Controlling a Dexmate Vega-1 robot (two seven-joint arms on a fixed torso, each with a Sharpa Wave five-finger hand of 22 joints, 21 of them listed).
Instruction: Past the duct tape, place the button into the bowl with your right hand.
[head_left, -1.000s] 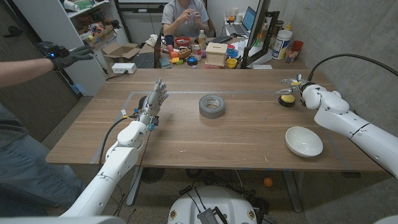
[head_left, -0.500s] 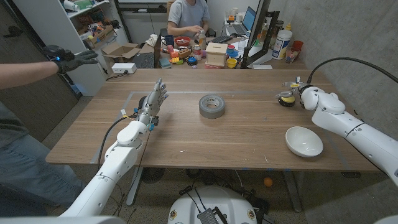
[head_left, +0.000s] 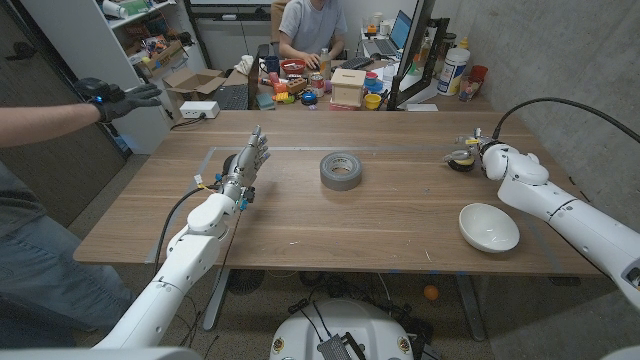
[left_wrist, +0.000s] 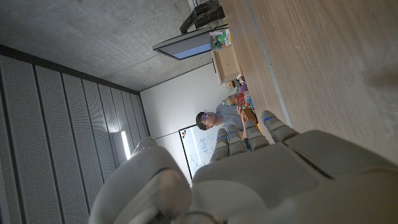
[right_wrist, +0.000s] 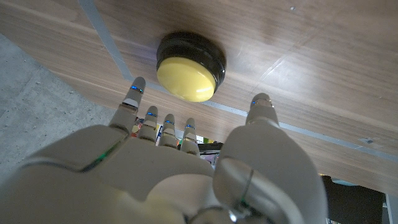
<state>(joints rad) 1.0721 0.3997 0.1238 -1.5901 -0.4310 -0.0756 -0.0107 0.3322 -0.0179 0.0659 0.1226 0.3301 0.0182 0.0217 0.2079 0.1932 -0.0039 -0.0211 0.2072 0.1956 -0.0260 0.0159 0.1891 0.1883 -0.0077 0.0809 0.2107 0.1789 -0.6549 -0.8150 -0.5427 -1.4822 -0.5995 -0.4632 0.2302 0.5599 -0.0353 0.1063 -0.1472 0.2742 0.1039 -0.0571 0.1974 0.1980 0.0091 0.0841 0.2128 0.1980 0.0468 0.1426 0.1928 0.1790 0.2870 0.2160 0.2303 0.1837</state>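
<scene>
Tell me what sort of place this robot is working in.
Most likely a robotics lab or workshop. Behind the wooden table stands a cluttered desk with a laptop and a person seated at it, beside a shelf of parts, under bare concrete walls.

Right hand (head_left: 478, 152) nearer button (head_left: 461, 160)

Concrete wall (head_left: 540, 50), cluttered desk (head_left: 330, 85), white shelving (head_left: 100, 60), perhaps grey floor.
</scene>
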